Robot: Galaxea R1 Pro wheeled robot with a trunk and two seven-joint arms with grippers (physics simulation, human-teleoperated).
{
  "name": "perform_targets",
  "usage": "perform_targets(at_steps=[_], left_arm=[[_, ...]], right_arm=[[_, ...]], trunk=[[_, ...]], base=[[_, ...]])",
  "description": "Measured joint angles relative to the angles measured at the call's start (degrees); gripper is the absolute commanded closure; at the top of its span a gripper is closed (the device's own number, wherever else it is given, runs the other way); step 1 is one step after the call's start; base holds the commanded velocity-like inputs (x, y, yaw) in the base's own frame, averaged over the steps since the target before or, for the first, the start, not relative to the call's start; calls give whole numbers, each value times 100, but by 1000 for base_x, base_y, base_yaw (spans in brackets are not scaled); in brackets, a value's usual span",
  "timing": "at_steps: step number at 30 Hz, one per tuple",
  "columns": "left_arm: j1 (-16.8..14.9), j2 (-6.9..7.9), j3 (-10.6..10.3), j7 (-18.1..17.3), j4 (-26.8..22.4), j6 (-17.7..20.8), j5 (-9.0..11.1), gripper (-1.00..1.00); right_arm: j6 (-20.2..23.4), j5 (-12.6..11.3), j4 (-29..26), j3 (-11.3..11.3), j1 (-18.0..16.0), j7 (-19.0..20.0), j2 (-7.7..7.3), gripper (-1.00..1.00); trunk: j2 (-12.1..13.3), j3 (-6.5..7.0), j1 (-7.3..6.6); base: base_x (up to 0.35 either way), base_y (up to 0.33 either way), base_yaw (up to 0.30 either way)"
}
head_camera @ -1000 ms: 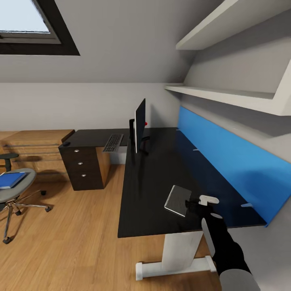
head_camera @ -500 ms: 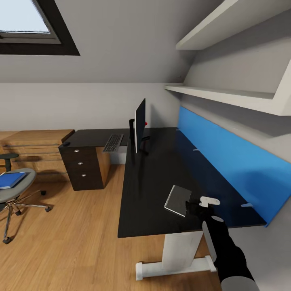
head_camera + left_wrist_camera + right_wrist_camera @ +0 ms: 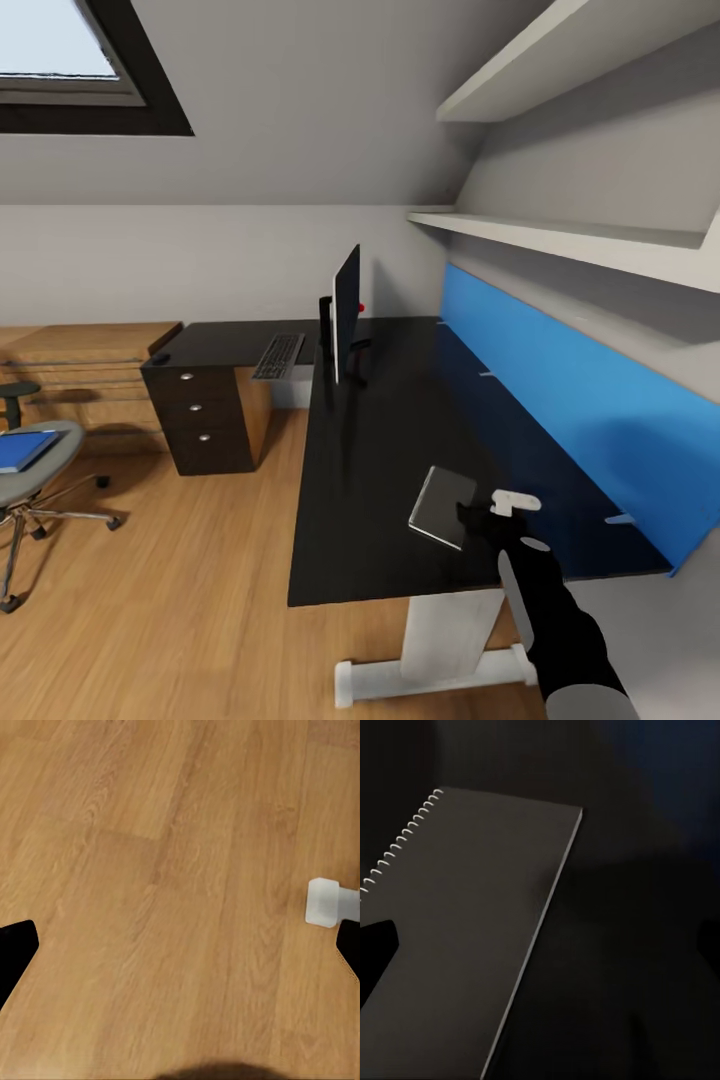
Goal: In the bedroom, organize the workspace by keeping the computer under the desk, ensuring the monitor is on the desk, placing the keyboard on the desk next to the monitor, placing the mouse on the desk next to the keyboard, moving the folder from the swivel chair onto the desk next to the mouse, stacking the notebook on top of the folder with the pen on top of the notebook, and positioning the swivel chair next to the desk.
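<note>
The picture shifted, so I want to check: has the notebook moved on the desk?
No. The notebook keeps its place a little back from the front edge of the desk; the camera moved.

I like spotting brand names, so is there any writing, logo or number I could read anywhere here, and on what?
None can be read.
Keyboard: key legends too small to make out.
Monitor: seen edge-on, only a red dot, no text.
Notebook: plain grey cover, blank.
Folder: plain blue, no label visible.

Attic home office: sloped wall, skylight [image 3: 70, 70], desk [image 3: 400, 440], monitor [image 3: 345, 308].
</note>
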Motion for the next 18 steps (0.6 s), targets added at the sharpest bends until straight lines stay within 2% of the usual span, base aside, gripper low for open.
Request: perform_targets(at_steps=[11, 18], left_arm=[[0, -3, -6, -3, 0, 0, -1, -100], [-1, 2, -4, -3, 0, 0, 0, -100]], right_arm=[[2, 0, 38, 2, 0, 0, 0, -100], [-2, 0, 42, 2, 0, 0, 0, -100]], trunk=[[0, 0, 0], [0, 0, 2]], base=[[296, 0, 0], [109, 0, 0]])
